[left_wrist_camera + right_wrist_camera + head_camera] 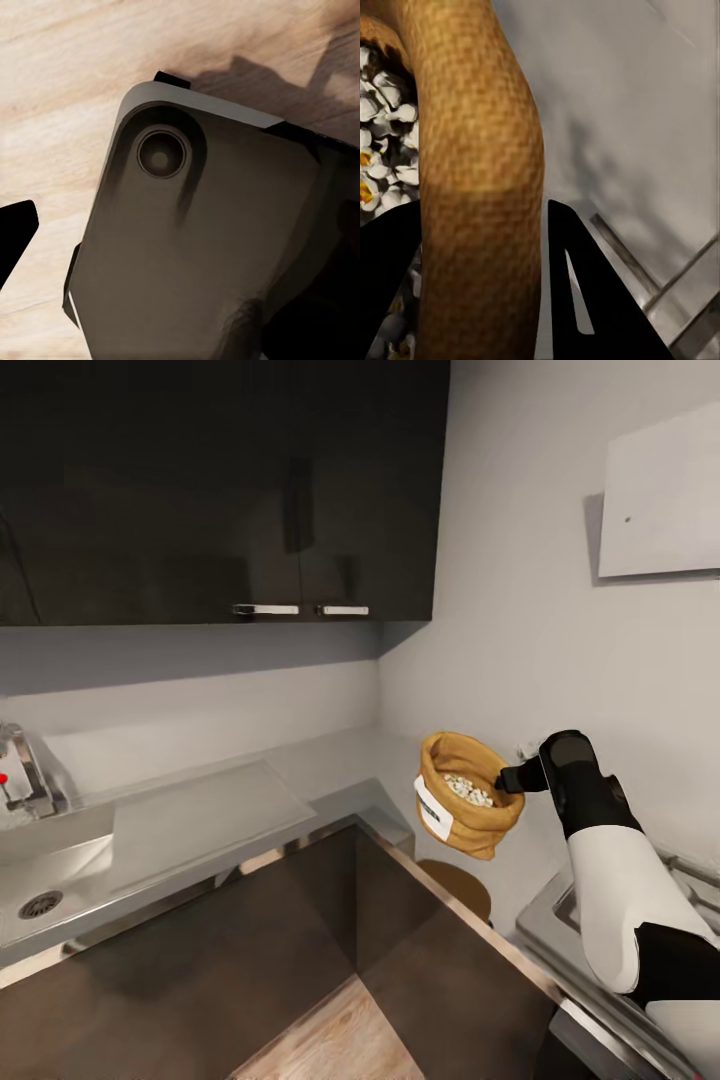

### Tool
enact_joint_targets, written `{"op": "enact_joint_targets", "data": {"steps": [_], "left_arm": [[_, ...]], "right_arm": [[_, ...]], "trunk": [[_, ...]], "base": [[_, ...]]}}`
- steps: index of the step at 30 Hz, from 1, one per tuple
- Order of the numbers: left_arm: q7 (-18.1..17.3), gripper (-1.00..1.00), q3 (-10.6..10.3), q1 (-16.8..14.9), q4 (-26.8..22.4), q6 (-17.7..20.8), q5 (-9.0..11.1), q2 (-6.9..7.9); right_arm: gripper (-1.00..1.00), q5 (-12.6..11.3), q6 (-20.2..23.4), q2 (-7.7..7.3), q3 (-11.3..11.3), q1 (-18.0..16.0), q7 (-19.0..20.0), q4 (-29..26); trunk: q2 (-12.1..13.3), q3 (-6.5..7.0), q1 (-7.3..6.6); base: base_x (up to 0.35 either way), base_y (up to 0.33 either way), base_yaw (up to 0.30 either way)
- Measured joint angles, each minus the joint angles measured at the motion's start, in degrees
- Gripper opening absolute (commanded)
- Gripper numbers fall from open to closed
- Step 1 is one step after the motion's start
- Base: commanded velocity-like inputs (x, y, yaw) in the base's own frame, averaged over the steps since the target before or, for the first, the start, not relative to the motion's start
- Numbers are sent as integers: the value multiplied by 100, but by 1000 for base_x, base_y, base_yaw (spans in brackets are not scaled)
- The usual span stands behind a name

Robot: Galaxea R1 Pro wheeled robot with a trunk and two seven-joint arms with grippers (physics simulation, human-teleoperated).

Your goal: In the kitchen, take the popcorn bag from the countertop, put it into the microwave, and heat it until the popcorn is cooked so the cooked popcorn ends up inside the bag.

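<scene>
One black right gripper is clamped on the rolled rim of the tan burlap popcorn bag, a finger on each side of the rim. The bag hangs in the air beyond the grey steel countertop corner, near the wall. Whitish popcorn heaped inside – partly hidden by the rim. Left gripper: one dark fingertip at frame edge, over wood floor – spread can't be judged.

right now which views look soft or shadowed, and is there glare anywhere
Head view: dark upper cabinets give dim reflections, and the countertop is glossy. Left wrist view: hard shadows on the wood floor. Right wrist view: the bag's rim looks large and soft between the right gripper fingers.
</scene>
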Motion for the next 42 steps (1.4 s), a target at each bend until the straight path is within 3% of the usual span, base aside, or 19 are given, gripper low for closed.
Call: {"op": "enact_joint_targets", "data": {"steps": [9,24,30,42], "left_arm": [[6,100,25,0,-9,-2,34,1],[0,100,19,0,-1,6,28,2],[0,100,19,0,0,6,28,2],[8,100,19,0,0,6,19,2]], "right_arm": [[-100,-2,1,-11,9,2,0,1],[-100,21,0,-45,9,-3,-11,4],[-100,226,1,-37,-10,0,-78,4],[-100,201,1,0,-24,-1,-46,4]], "trunk": [[0,-1,-2],[601,269,-331],[842,376,-463],[1323,592,-727]], "base": [[-8,0,0],[0,0,0],[0,0,0],[0,0,0]]}}
